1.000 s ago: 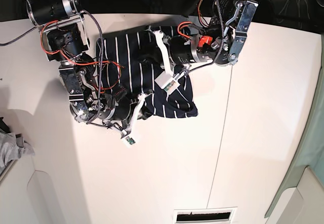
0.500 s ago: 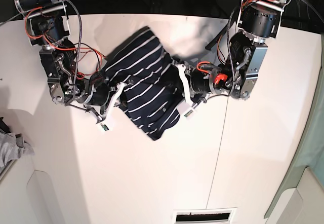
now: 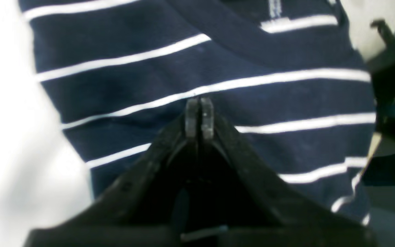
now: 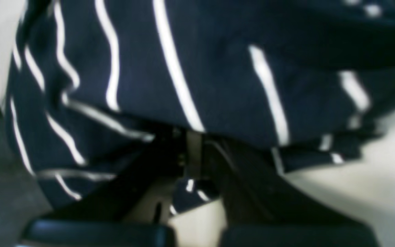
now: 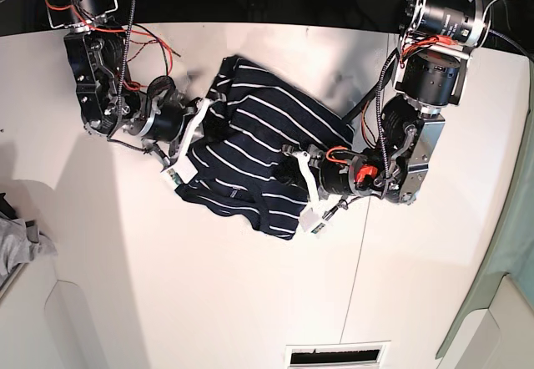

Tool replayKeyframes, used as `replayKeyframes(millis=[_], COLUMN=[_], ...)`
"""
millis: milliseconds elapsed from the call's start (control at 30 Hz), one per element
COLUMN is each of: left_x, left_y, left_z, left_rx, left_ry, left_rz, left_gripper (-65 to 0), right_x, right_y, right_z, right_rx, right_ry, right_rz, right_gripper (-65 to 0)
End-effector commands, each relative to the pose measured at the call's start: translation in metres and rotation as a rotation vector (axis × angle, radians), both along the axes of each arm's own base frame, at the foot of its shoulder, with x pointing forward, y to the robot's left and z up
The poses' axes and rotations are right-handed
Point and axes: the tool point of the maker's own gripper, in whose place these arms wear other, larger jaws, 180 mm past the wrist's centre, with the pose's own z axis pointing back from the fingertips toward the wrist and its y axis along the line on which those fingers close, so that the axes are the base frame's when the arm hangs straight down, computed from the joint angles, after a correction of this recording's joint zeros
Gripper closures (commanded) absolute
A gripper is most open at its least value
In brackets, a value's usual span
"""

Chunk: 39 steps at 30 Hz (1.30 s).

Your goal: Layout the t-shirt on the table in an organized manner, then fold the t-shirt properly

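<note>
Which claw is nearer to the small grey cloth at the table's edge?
The right claw. It grips the t-shirt on the side toward the grey cloth. The left claw holds the shirt's far side, so much of the shirt lies between it and the cloth.

From high overhead my base view looks straight down on the table (image 5: 250, 302) and takes in both arms. My left wrist camera sits just behind the left pincer (image 3: 199, 115), looking along it, very close to the t-shirt (image 3: 218, 68). The right wrist camera rides behind the right pincer (image 4: 192, 151) just as near. All three views share that striped cloth.
</note>
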Motion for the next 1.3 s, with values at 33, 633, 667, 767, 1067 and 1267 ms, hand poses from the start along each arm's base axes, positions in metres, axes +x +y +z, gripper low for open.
replayKeyframes(millis=[33,633,667,767,1067,1267], left_x=[0.01,0.02,0.017,-0.001,-0.109,-0.208], left_y=[-0.005,0.036,0.042,0.068,0.149,0.184], left_z=[0.016,0.077,0.081,0.076,0.032,0.015], left_rx=[-0.045,-0.153,-0.149,-0.106,0.056,0.144], left_ry=[-0.021,-0.057,-0.061,-0.056,0.081,0.214], left_rz=[0.001,0.037,0.033,0.04,0.105,0.168], left_gripper=[0.0,0.0,0.0,0.0,0.0,0.0], right_x=[0.018,0.052,0.051,0.04,-0.04,-0.116], right_y=[-0.002,-0.028,-0.031,-0.043,-0.098,-0.109], right_z=[0.017,0.049,0.054,0.067,0.06,0.046], right_rx=[0.014,-0.029,-0.02,-0.002,-0.082,-0.096], right_ry=[-0.065,-0.139,-0.134,-0.133,-0.049,0.088], right_rz=[-0.008,-0.057,-0.069,-0.101,-0.069,0.01], right_gripper=[0.0,0.0,0.0,0.0,0.0,0.0])
